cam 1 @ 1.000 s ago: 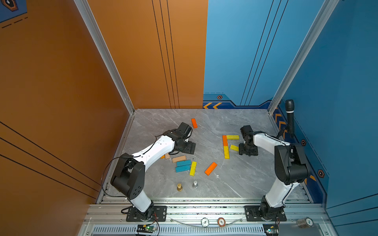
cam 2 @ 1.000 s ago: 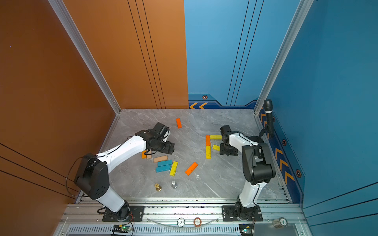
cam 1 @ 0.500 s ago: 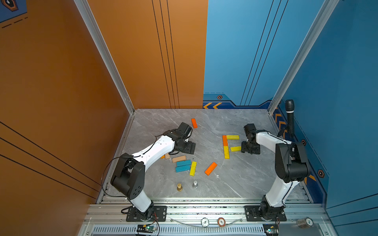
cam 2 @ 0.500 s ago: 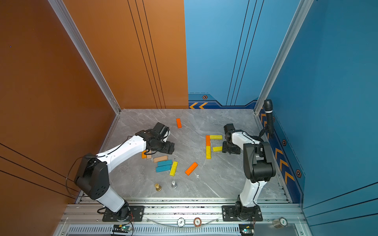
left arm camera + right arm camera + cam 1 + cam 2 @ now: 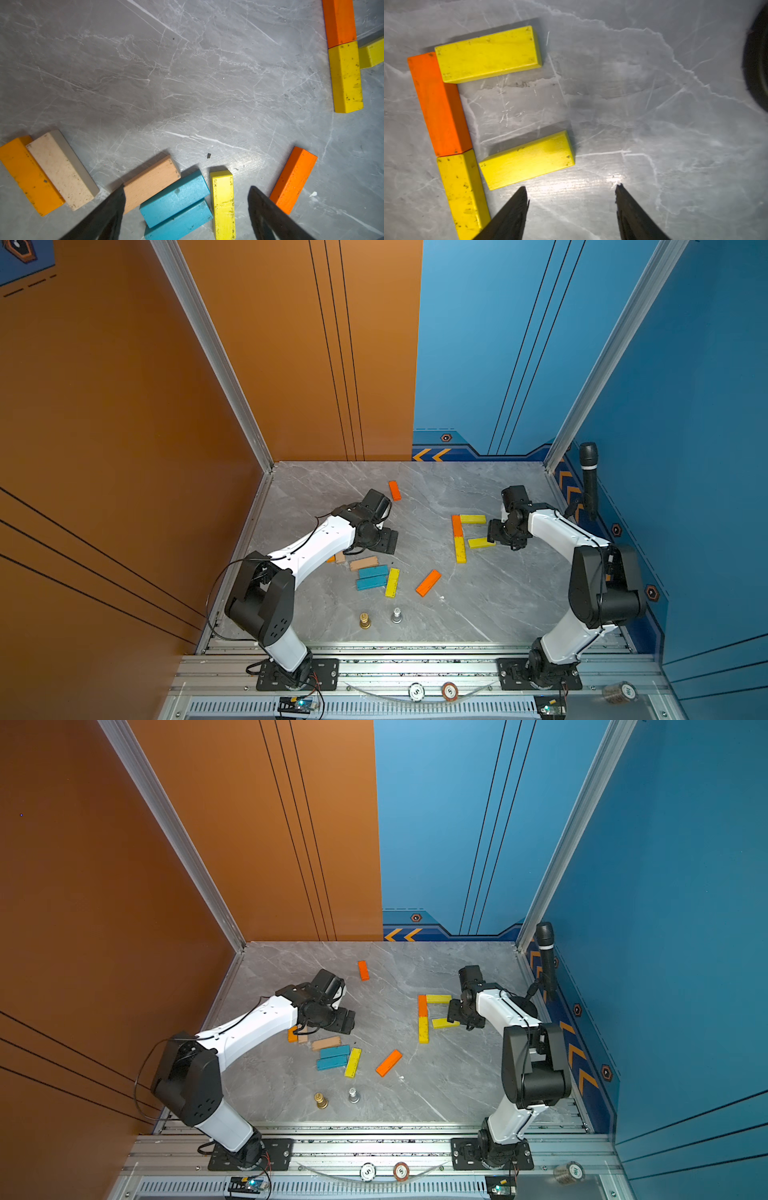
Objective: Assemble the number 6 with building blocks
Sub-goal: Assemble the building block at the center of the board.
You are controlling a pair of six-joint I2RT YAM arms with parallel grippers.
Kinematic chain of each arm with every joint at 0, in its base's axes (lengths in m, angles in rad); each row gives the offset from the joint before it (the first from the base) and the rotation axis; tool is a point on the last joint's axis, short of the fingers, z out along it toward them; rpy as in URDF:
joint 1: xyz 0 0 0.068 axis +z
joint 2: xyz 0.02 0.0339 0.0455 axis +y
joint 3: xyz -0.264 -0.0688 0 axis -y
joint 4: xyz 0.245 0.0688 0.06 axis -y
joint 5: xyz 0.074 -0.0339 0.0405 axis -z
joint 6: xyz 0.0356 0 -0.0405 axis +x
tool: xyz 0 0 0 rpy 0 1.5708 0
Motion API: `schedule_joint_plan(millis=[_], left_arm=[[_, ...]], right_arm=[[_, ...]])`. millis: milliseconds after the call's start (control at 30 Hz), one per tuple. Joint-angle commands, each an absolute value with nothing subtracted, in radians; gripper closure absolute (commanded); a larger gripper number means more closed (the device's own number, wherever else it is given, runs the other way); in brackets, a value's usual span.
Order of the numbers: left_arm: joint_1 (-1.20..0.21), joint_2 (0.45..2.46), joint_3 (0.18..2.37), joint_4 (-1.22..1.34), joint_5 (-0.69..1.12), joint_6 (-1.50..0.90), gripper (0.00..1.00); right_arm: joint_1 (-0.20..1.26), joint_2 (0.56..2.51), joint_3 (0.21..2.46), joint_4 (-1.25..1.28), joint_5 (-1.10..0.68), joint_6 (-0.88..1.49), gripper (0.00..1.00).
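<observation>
Four building blocks form an F-like shape: an orange block [image 5: 456, 525] and a yellow block [image 5: 459, 549] end to end, a yellow top bar [image 5: 488, 54], and a slightly tilted yellow middle bar [image 5: 527, 160]. My right gripper [image 5: 571, 187] is open and empty, just beside the middle bar's end. My left gripper [image 5: 187, 188] hangs open above the loose pile of two teal blocks [image 5: 176, 197], a yellow block [image 5: 222, 203] and a tan block [image 5: 151, 180]. Orange blocks lie loose at the pile's edge [image 5: 428, 583] and further back [image 5: 394, 490]. An amber block [image 5: 29, 174] and a pale block [image 5: 60, 168] lie under the left arm.
A gold pawn [image 5: 365, 620] and a silver pawn [image 5: 397, 615] stand near the front edge. A black microphone [image 5: 589, 477] hangs on the right wall. Round chips [image 5: 416, 692] lie on the front rail. Walls close in three sides.
My right arm has drawn back slightly from the yellow middle bar, which now shows more fully. The left arm and the loose blocks have not moved.
</observation>
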State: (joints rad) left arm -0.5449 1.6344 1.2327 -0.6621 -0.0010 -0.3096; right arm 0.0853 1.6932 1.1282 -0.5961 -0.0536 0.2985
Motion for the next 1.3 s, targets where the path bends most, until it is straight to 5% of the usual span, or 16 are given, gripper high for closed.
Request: schedule_joint_plan(millis=[0,1267], left_arm=[[-0.555,1.624,1.246,-0.679,-0.027,-0.294,0.08],[-0.561,1.628,1.251,-0.679,-0.02,-0.293,0.08]], right_arm=[[0.069,1.728,1.122,-0.535,-0.159,0.374,0.32],[0.075,1.726,1.023,-0.385,-0.224,0.607,0.33]])
